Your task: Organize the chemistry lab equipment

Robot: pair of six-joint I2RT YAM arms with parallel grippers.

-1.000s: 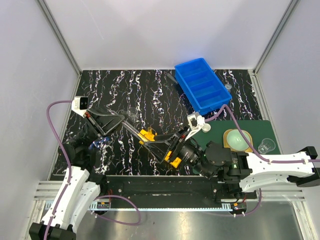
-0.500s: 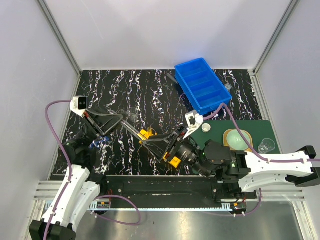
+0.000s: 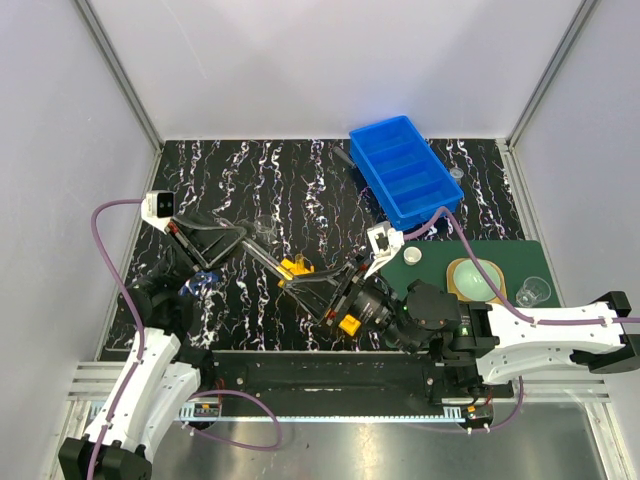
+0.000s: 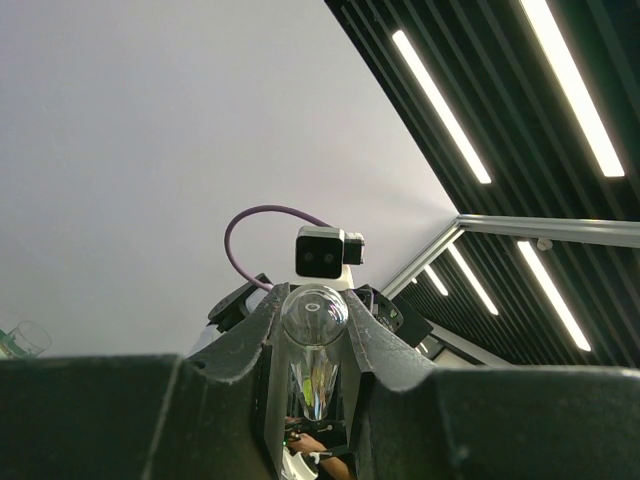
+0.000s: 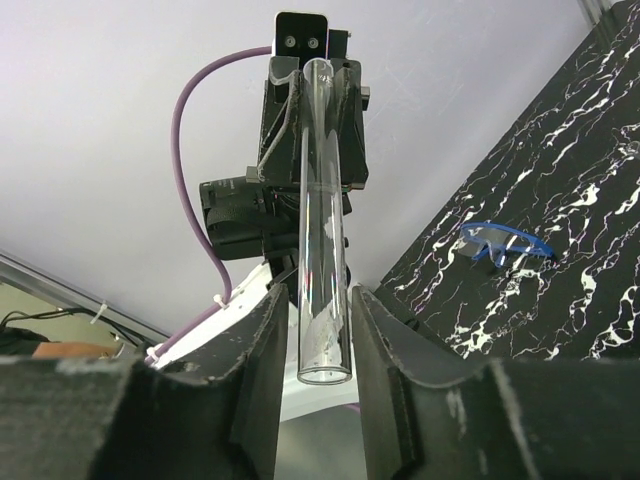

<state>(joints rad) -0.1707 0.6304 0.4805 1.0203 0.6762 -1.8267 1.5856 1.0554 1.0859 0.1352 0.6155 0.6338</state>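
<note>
My left gripper (image 3: 243,240) is shut on the rounded end of a clear glass tube (image 3: 280,268), which slants across above the yellow rack (image 3: 293,268). In the left wrist view the tube's round end (image 4: 314,314) sits clamped between the fingers of the left gripper (image 4: 314,330). My right gripper (image 3: 325,298) is open, and its jaws stand either side of the tube's open end (image 5: 324,300) with a gap on both sides. The blue divided bin (image 3: 405,170) is at the back right. A small white round piece (image 3: 412,256) and a small beaker (image 3: 533,291) are on the right.
A dark green mat (image 3: 520,255) at the right carries a pale green dome on a tan disc (image 3: 475,278). Blue safety glasses (image 3: 200,285) lie by the left arm and show in the right wrist view (image 5: 505,240). The walls are close on both sides.
My right gripper has moved a little to the left along the tube toward the left gripper. The left gripper still holds the tube in the same place.
</note>
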